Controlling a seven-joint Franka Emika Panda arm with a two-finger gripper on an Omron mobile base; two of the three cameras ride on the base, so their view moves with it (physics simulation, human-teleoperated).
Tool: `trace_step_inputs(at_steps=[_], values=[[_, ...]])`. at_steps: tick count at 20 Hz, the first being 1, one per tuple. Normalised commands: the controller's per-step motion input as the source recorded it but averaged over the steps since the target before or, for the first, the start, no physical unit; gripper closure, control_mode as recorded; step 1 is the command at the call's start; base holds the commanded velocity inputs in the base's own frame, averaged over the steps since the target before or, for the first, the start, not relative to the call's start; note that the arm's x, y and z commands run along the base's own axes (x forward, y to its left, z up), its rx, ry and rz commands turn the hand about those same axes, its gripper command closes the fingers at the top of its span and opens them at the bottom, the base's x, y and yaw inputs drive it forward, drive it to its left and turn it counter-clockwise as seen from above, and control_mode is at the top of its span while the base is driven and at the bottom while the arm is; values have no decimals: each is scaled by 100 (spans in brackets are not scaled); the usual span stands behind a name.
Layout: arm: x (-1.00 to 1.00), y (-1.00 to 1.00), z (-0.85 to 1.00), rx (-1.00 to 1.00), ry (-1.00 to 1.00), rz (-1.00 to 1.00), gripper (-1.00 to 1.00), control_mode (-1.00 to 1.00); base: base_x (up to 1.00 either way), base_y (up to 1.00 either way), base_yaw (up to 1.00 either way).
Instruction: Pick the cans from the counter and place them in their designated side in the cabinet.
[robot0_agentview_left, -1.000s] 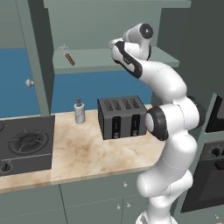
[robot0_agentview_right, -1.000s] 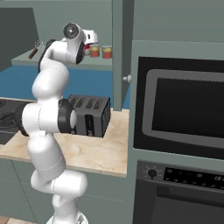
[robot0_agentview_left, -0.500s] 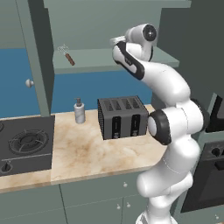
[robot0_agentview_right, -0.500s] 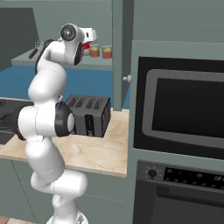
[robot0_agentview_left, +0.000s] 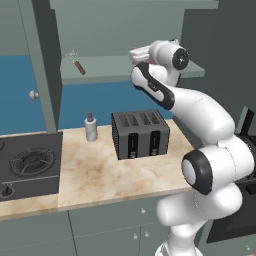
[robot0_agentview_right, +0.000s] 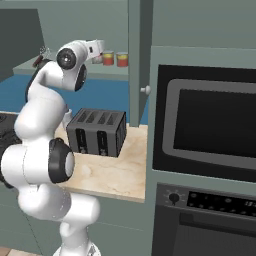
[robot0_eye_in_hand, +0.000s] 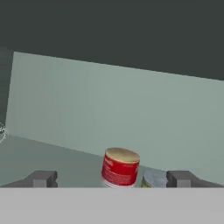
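Three small cylindrical tins sit side by side on the long flat shelf board (robot0_agentview_right: 125, 75) of the grey-green wall cabinet (robot0_agentview_left: 45, 75), well above the beige marble-patterned counter (robot0_agentview_left: 110, 175) you are working over. In your right base view the red tin (robot0_agentview_right: 108, 58) stands just left of the orange-red tin (robot0_agentview_right: 122, 59), both upright near the cabinet's tall vertical panel.

Your white arm's two-finger gripper (robot0_eye_in_hand: 111, 178) is raised to shelf height, its dark fingers (robot0_eye_in_hand: 41, 178) spread wide apart with nothing between them. From the hand view you see the red tin with its pale top (robot0_eye_in_hand: 120, 167) standing free beyond the fingertips, and the bluish-grey top of the second tin (robot0_eye_in_hand: 154, 178) just beside it, close to the right-hand fingertip; neither tin is touched as far as you can tell.

On the counter below, a black four-slot toaster (robot0_agentview_left: 140, 133) stands near the wall, with a pale bottle with a dark pump top (robot0_agentview_left: 90, 128) to its left and a black stove top (robot0_agentview_left: 27, 165) beyond that. A small brown-handled utensil (robot0_agentview_left: 77, 64) lies at the far left end of the shelf. A built-in black oven (robot0_agentview_right: 205, 130) fills the tall unit on your right.
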Motion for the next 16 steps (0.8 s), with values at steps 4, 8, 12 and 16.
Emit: trace_step_inputs(at_steps=[4,8,12,16], values=[[-89,0,0,0,-5,0,-100,-100,0,0,0],[-89,0,0,-2,0,0,-100,-100,0,0,0],[-79,2,0,-4,10,1,-100,-100,0,0,0],[-75,9,0,-5,17,4,-100,-100,0,0,0]])
